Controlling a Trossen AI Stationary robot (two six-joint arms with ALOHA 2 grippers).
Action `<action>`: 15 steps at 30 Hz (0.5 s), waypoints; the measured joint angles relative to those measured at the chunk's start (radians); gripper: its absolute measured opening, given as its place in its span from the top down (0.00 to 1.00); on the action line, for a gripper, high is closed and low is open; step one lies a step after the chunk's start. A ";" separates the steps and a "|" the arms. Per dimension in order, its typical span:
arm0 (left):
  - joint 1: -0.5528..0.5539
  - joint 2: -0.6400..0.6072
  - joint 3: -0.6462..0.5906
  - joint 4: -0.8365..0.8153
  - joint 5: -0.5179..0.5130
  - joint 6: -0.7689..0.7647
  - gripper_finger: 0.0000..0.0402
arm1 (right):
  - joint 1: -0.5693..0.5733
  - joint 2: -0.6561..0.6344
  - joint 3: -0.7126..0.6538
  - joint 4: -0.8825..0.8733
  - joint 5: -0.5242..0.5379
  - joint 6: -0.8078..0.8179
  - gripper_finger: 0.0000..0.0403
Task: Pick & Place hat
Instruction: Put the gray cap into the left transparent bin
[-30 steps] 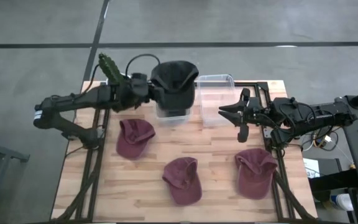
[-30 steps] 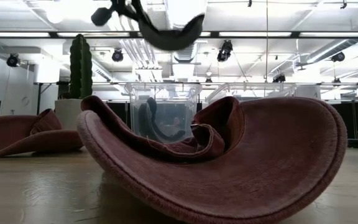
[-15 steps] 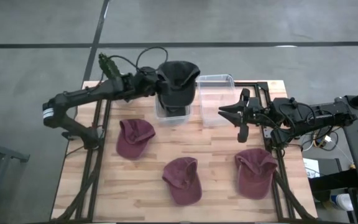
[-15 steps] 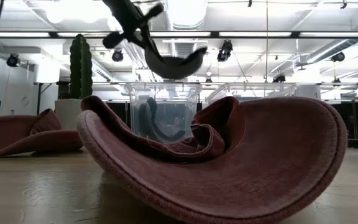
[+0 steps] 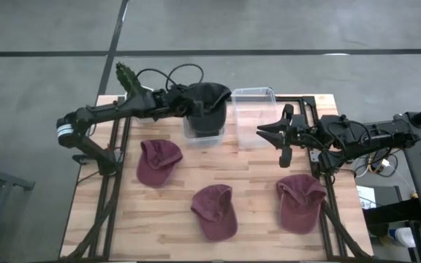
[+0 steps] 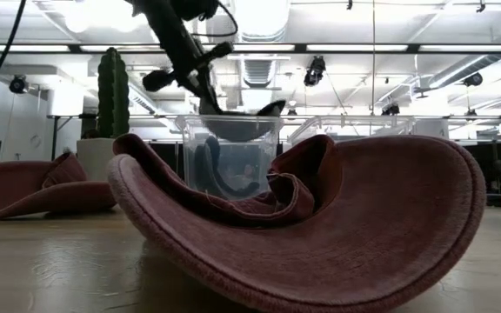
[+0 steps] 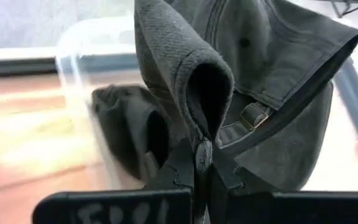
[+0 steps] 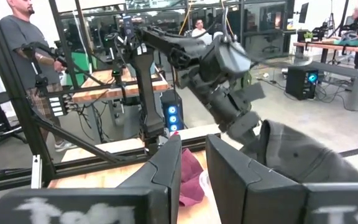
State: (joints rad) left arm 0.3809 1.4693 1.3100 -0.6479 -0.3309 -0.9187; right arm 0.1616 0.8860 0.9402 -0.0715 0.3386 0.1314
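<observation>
Over the clear bin [image 5: 203,130], left hand [image 7: 202,163] pinching dark grey cap [image 5: 209,102] — limp, brim folded, strap buckle showing.

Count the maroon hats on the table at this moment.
3, all flat on the wooden table: one on the left, one at the front centre, one at the front right. None seems hidden.

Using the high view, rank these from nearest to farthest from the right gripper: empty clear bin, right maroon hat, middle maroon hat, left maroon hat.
From the right gripper:
1. Empty clear bin, just beside it toward the table's back.
2. Right maroon hat, front right.
3. Middle maroon hat, front centre.
4. Left maroon hat, far left.
</observation>
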 joint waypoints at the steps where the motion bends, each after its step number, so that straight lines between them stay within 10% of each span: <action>1: 0.003 -0.005 -0.016 0.001 0.000 -0.018 0.98 | 0.000 0.000 0.000 0.000 0.000 0.000 0.83; 15: 0.015 -0.017 -0.172 0.105 0.034 -0.125 0.98 | 0.000 0.000 0.000 0.000 0.001 0.000 0.83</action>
State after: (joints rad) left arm 0.3954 1.4527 1.1377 -0.5424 -0.2966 -1.0442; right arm 0.1614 0.8860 0.9401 -0.0719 0.3397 0.1310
